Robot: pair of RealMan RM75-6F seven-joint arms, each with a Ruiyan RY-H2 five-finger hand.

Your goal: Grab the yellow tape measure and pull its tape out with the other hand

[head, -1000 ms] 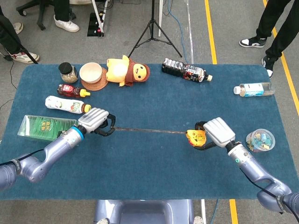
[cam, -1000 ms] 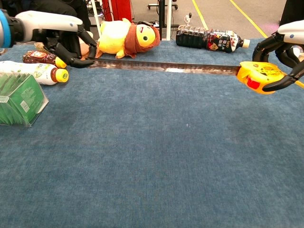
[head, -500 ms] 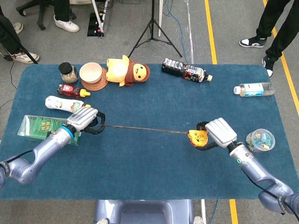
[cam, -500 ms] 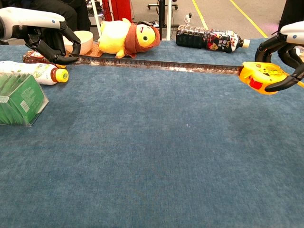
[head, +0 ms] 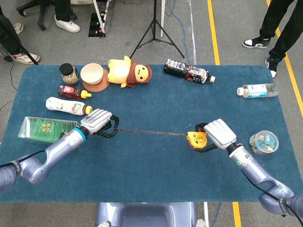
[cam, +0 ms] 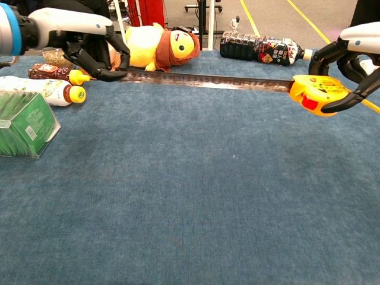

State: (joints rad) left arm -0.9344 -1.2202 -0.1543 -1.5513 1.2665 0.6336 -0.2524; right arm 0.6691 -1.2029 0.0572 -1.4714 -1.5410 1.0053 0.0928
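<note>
Tape (head: 151,133) runs drawn out above the middle of the blue bench (head: 156,179), stretched between the two hands. The right hand (head: 218,134) grips the yellow tape measure (head: 196,139) toward the right edge, fingers (cam: 347,102) wrapped round its case. The left hand (head: 97,121) pinches the tape's free end toward the left edge, fingers closed on it. The chest view shows printed graduations on the tape, too small to read; the head view shows only a thin dark line. Along the far edge lie one plush toy (head: 128,72), one bowl (head: 92,73), one jar (head: 69,73) and one dark bottle (head: 188,71); its label cannot be read. Only the head view shows a clear bottle (head: 257,90) and a tub (head: 263,142) near the right edge.
</note>
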